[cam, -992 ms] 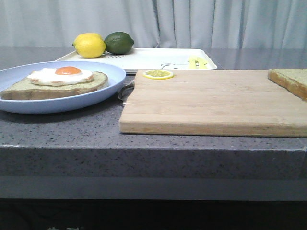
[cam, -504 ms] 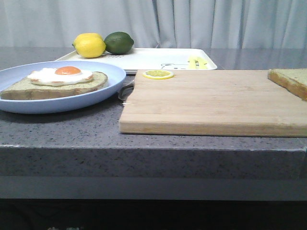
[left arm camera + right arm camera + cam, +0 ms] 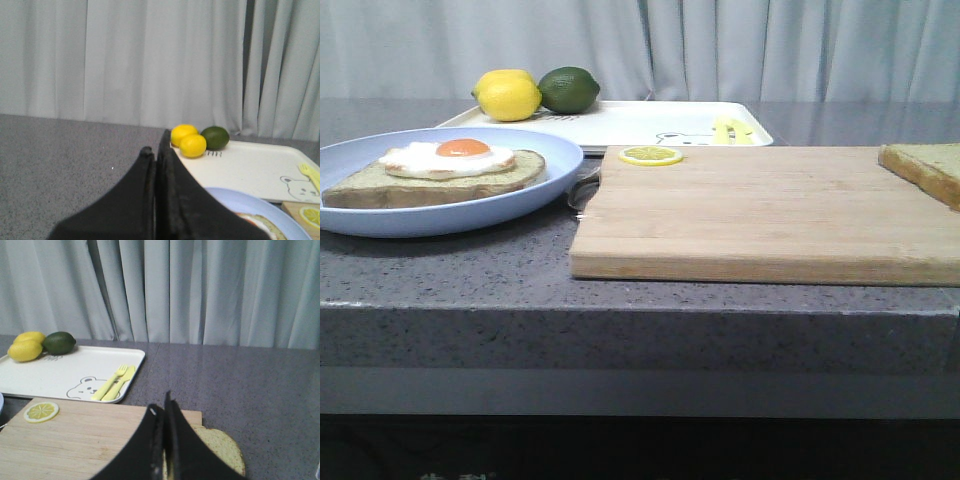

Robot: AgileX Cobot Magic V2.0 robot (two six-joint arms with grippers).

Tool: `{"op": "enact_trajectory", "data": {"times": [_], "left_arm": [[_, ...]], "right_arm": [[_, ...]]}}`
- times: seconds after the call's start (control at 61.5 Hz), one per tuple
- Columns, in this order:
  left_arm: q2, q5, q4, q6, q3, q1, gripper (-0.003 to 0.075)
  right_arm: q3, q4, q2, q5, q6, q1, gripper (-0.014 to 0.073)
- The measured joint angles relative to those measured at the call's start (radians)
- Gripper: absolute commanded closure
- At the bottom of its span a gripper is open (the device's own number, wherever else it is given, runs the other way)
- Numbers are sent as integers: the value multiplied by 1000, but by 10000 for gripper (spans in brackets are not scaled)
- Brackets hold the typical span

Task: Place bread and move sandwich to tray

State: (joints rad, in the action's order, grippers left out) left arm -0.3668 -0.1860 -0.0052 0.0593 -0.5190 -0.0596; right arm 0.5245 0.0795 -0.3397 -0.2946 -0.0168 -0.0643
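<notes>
Pale grey pleated curtain (image 3: 720,45) hanging behind a dark speckled stone counter (image 3: 620,320); soft, even light throughout.

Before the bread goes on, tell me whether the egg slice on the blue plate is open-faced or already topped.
Open-faced. In the front view the fried egg lies bare on its slice; the bread is apart on the cutting board.

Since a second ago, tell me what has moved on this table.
Nothing visibly changed. The egg-topped slice sits on the blue plate, the plain bread lies on the board, and the lemons and lime are on the tray, all as before. No gripper shows in the front view.
</notes>
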Motion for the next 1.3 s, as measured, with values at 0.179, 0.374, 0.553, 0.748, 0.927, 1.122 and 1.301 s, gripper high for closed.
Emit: {"op": "enact_trajectory", "data": {"times": [0.179, 0.374, 0.553, 0.748, 0.927, 1.122, 1.301], "left_arm": [[-219, -26, 0, 0, -52, 0, 739], [-277, -35, 0, 0, -53, 0, 667], [-277, -34, 0, 0, -54, 0, 297], [-277, -34, 0, 0, -54, 0, 120], [-277, -34, 0, 0, -54, 0, 120], [-277, -34, 0, 0, -54, 0, 120], [-277, -34, 0, 0, -54, 0, 120]], "right_arm": [[110, 0, -177, -72, 0, 0, 652], [120, 0, -209, -73, 0, 0, 418], [121, 0, -209, -74, 0, 0, -1], [123, 0, -211, -84, 0, 0, -58], [159, 0, -337, -94, 61, 10, -58], [328, 5, -625, -203, 88, 120, -58], [473, 5, -816, -306, 90, 241, -58]]}}
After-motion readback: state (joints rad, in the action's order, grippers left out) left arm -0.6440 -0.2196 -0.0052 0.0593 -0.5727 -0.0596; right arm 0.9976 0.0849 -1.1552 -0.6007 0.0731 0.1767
